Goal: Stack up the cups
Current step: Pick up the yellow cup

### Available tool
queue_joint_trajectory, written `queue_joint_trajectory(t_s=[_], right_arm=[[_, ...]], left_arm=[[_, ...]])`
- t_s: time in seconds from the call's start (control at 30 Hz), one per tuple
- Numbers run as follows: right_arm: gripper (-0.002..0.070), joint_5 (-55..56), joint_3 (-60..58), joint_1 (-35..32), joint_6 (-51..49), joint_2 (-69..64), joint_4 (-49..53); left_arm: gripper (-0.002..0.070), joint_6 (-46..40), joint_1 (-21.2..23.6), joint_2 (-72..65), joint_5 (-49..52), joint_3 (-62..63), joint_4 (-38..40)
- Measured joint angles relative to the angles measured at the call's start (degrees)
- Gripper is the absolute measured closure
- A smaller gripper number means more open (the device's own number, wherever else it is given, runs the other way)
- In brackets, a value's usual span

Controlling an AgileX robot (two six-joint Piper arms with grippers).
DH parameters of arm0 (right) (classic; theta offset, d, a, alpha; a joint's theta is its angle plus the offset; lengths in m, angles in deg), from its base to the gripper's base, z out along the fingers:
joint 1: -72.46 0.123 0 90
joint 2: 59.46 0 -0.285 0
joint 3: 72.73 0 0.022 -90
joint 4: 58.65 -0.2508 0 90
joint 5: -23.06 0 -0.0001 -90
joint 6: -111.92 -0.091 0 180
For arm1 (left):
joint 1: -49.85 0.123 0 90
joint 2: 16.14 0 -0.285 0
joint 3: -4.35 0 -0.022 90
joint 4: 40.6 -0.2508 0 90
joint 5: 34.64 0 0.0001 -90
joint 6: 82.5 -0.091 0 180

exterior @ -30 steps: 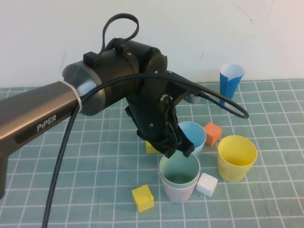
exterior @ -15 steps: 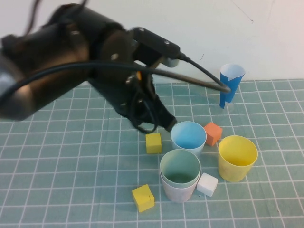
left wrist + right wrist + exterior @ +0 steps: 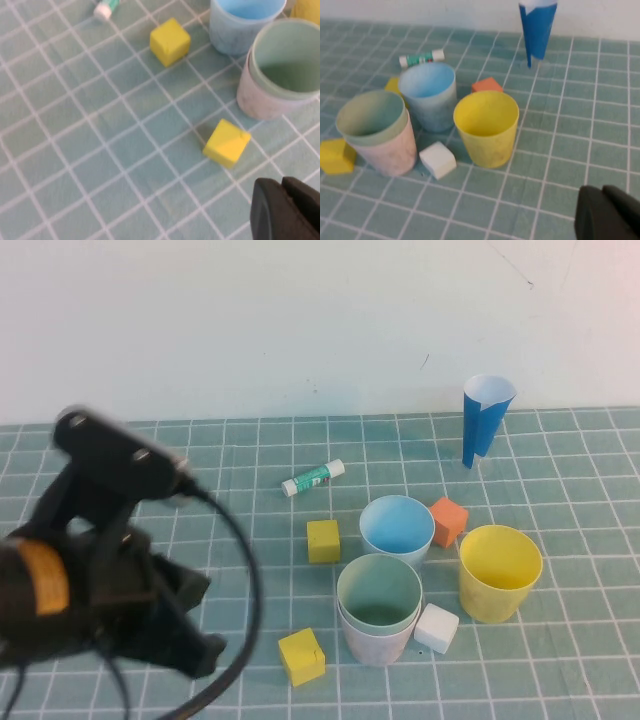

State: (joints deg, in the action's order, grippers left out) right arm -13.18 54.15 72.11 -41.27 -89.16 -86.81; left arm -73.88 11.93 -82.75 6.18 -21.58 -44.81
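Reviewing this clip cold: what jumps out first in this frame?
The pale green cup nested inside the pink cup sits at the centre front, with the light blue cup just behind and the yellow cup to its right, both loose. The left gripper, shut and empty, looms large at the left front. The right gripper, also shut, hangs well above the mat, out of this frame.

Robot lab bench: gridded cutting mat (image 3: pixel 560 680), white wall (image 3: pixel 300 320).

Matt plastic cups (image 3: pixel 498 570); matt gridded mat (image 3: pixel 250 530); black plastic left gripper (image 3: pixel 285 210).
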Motion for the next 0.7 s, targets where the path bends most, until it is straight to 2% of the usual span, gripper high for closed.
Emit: queue_joint_trajectory(t_s=[0.27,0.47,0.57,0.7], right_arm=[[0.0679,-13.6,21.7,0.0,5.4,-24.0,6.0],[0.0679,-22.6,34.5,0.7,14.7,-39.3,-1.7],[0.0679,-25.2,40.9,3.6,15.8,-46.2,-1.2],[0.0679,-28.7,49.1,10.5,12.2,-54.6,7.4]], left_arm=[[0.0673,2.3,0.0,13.9,-2.9,-12.7,-0.2],[0.0673,2.3,0.0,21.1,-3.5,-18.4,-0.2],[0.0673,3.0,0.0,23.0,-3.7,-19.5,-0.2],[0.0674,3.6,0.0,23.5,-4.1,-19.9,-1.1]])
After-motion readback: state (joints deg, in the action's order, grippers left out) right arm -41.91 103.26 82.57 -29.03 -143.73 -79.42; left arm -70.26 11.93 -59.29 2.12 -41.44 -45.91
